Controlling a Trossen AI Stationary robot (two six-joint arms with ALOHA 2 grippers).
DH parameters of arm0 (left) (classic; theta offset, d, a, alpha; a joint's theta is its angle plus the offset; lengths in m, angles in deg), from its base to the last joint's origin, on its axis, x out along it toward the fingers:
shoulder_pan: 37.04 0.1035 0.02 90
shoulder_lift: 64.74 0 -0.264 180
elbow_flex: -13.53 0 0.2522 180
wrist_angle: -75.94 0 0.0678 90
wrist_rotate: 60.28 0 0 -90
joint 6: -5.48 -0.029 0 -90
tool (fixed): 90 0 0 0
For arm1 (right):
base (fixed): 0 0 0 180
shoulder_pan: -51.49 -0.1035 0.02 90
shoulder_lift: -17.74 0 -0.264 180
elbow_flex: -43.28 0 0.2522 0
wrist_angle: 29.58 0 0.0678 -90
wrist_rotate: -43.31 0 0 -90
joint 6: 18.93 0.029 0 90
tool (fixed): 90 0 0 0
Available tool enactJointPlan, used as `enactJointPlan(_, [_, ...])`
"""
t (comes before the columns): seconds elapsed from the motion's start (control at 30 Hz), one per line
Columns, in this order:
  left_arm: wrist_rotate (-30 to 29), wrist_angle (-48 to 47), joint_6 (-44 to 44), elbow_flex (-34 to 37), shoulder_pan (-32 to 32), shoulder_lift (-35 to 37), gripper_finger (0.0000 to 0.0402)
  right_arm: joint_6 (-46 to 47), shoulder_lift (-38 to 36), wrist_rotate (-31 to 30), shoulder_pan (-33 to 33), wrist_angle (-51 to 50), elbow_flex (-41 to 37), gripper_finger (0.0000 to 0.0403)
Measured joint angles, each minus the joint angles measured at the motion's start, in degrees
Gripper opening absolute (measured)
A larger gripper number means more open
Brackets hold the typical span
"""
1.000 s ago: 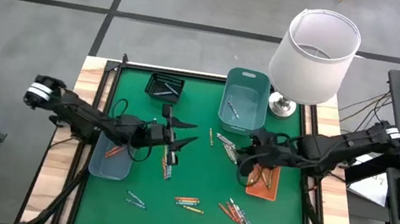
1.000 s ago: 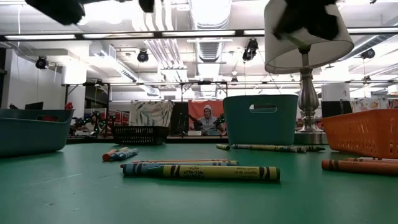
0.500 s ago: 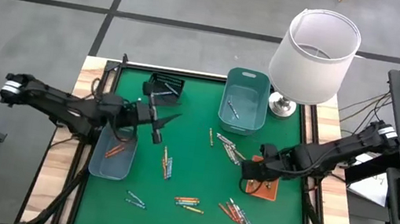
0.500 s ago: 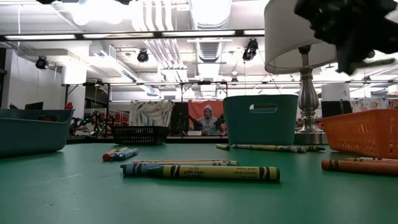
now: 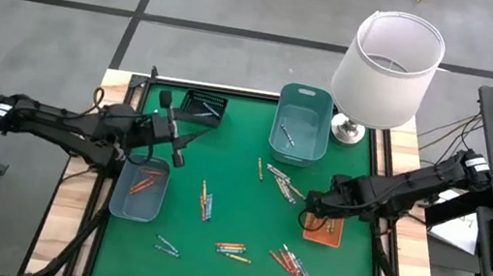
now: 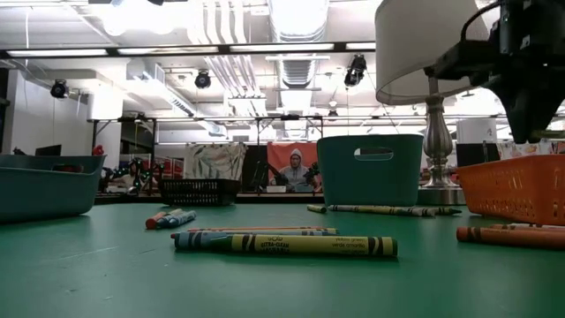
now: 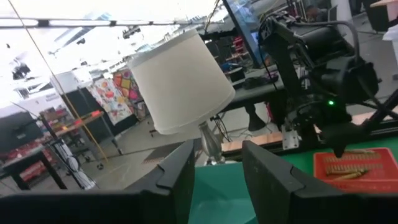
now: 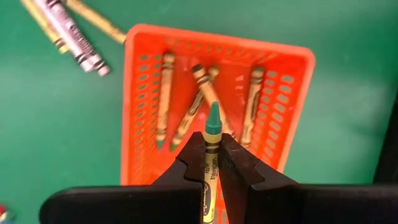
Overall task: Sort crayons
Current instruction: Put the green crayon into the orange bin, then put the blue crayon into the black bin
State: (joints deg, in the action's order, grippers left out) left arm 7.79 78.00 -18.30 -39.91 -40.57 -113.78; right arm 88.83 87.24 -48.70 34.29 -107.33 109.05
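My right gripper [image 5: 313,206] is shut on a crayon [image 8: 212,132] with a green tip and a yellowish wrapper, above the orange tray [image 8: 140,93], which holds several orange-brown crayons. My left gripper [image 5: 175,133] is open and empty, raised between the black basket [image 5: 202,105] and the blue-grey tray [image 5: 138,198]; its fingers show in the left wrist view [image 7: 214,177]. Loose crayons lie on the green mat in groups [image 5: 206,201], [image 5: 230,248], [image 5: 291,262], [image 5: 279,182]. My right gripper pinches the crayon's wrapped body [image 8: 211,155] between its two fingers. The crayon lies along the fingers, and its green tip [image 8: 213,121] sticks out past the fingertips. The fingers point down over the orange tray. The crayon is lifted clear of it.
A teal bin [image 5: 299,131] with one crayon stands at the far middle, and a lamp [image 5: 386,66] with a white shade at the far right. The blue-grey tray holds red crayons [image 5: 149,175]. Crayons also lie in front of the low camera [image 6: 282,243].
My left gripper has gone from the middle of the mat toward the table's left and far edges, ending by the black basket. My right gripper, still holding the crayon, has come down over the orange tray.
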Motion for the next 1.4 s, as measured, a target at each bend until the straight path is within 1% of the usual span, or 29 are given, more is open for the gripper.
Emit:
enactJointPlan(0.27, [0.01, -5.97, 4.31, 0.0, 0.0, 2.14, 0.0116, -1.06, 0.0, -0.12, 0.75, -0.1, -4.23, 0.0013])
enactJointPlan(0.53, [0.02, -10.13, 8.19, 0.0, 0.0, 3.16, 0.0116, -2.33, 0.0, -2.43, 0.75, 0.28, -5.08, 0.0015])
enactJointPlan(0.63, [0.02, -10.87, 8.93, 0.0, 0.0, 3.22, 0.0116, -2.35, 0.0, -2.53, 0.75, 0.49, -5.09, 0.0036])
enactJointPlan(0.83, [0.02, -10.87, 9.32, 0.0, 0.0, 3.22, 0.0116, -2.6, 0.0, -2.61, 0.75, 1.62, -5.09, 0.0104])
enactJointPlan(1.0, [0.02, -10.87, 9.36, 0.0, 0.0, 3.13, 0.0116, -3.28, 0.0, -3.18, 0.75, 2.57, -5.09, 0.0137])
enactJointPlan(1.17, [0.15, -12.59, 10.79, 0.0, 0.0, 2.41, 0.0116, -5.51, -0.02, -5.35, 0.75, 3.02, -2.76, 0.0149])
enactJointPlan(1.33, [2.11, -14.51, 13.35, 0.0, -0.05, 1.06, 0.0116, -11.11, -0.02, -10.35, 0.73, 3.19, 1.12, 0.0143])
enactJointPlan(1.4, [3.16, -14.56, 14.45, 0.0, -0.06, 0.41, 0.0116, -14.76, -0.02, -13.07, 0.73, 3.25, 2.61, 0.0138])
